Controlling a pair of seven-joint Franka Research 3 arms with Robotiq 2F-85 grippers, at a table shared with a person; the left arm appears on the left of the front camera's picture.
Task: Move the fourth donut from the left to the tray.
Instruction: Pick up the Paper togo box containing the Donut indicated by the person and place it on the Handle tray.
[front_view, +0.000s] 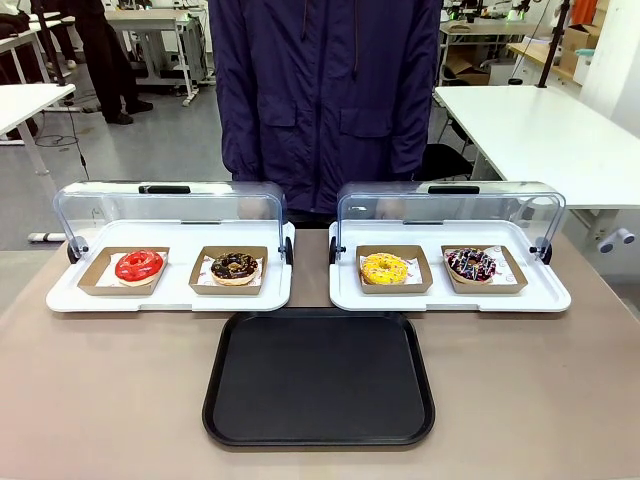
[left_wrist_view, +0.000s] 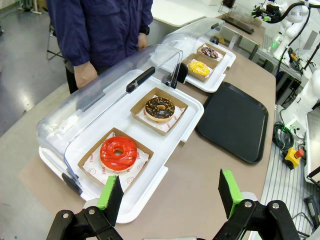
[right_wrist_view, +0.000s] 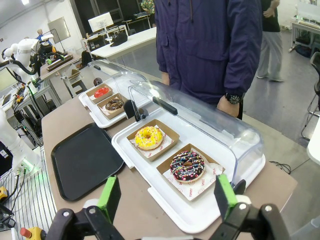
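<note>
The dark chocolate-iced ring donut (front_view: 470, 264) with white and pink streaks sat in its brown cardboard holder (front_view: 510, 283), rightmost on the white display tray (front_view: 450, 300) to our right, beyond the large flat black plastic tray (front_view: 320, 378) on the surface (front_view: 100, 400). We held our left hand (left_wrist_view: 169, 192) and right hand (right_wrist_view: 167, 196) released, jaws wide, grasping nothing.

Left tool (left_wrist_view: 170, 192): two black linkage fingers (left_wrist_view: 80, 222), each faced with a green pad (left_wrist_view: 108, 194); silver pivot screws (left_wrist_view: 245, 204) at the joints. Right tool (right_wrist_view: 167, 195): same build, with black links and green pads. Person (front_view: 325, 60): dark navy jacket (front_view: 300, 160), long sleeves, flap pockets; black wristwatch (right_wrist_view: 232, 98).
</note>
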